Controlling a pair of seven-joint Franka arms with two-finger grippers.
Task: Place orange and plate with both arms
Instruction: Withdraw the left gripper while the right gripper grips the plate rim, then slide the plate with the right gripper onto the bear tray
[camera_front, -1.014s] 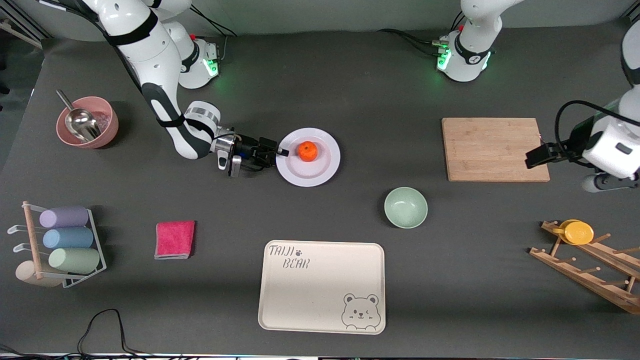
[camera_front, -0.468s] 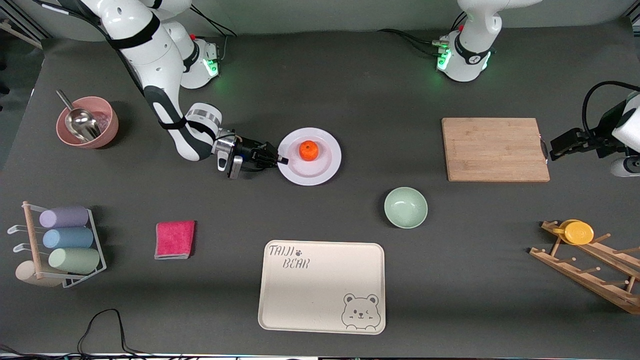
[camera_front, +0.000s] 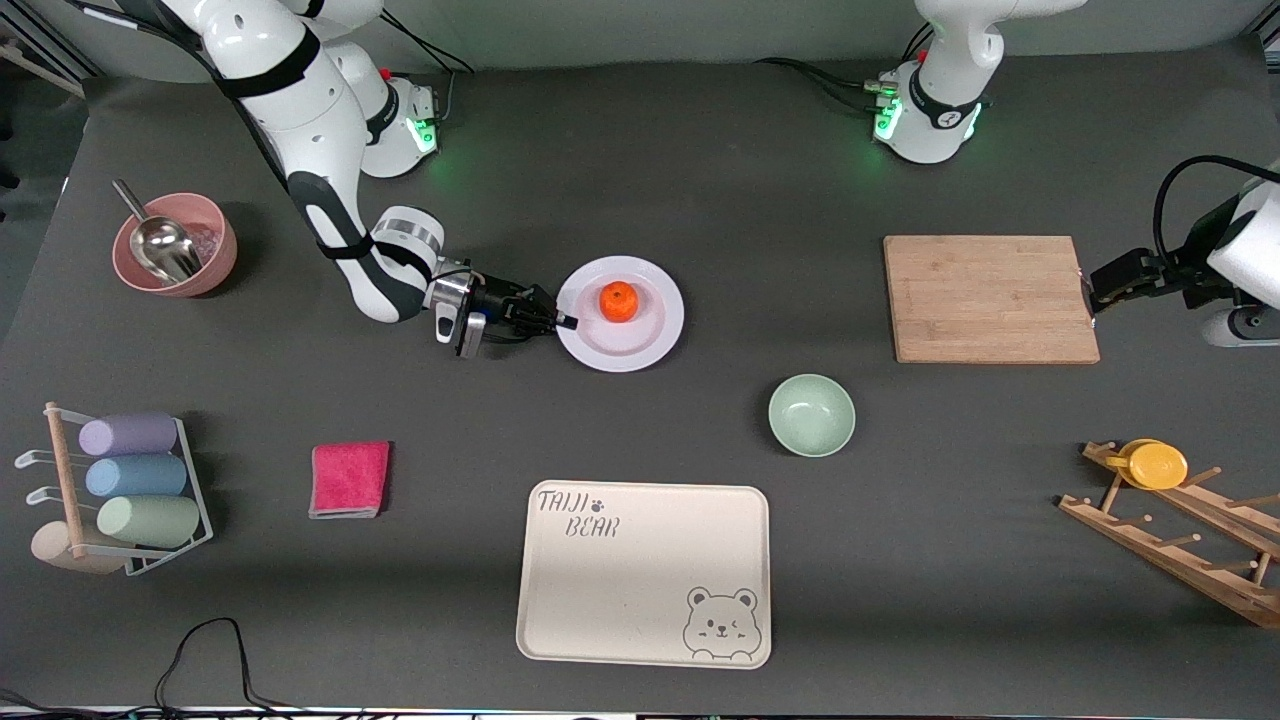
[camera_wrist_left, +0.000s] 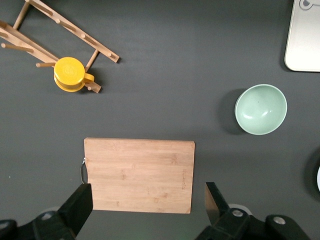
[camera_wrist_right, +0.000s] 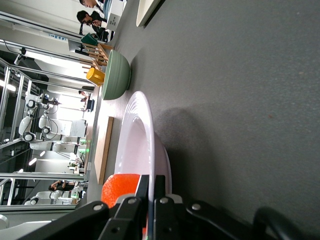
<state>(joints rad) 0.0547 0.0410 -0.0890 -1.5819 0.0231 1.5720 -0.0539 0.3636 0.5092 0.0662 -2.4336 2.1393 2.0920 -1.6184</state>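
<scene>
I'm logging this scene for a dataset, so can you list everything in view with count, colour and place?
orange: 1, bright orange, on the plate
plate: 1, white, mid-table
green bowl: 1, pale green, nearer the front camera than the plate
cutting board: 1, light wood, toward the left arm's end
tray: 1, cream with bear drawing, nearest the front camera
cloth: 1, pink, beside the tray
pink bowl: 1, holds a metal scoop, right arm's end
cup rack: 1, pastel cups, right arm's end
wooden rack: 1, holds a yellow dish
right pincer: black, shut on the plate's rim
left pincer: black, open, over the cutting board's edge
</scene>
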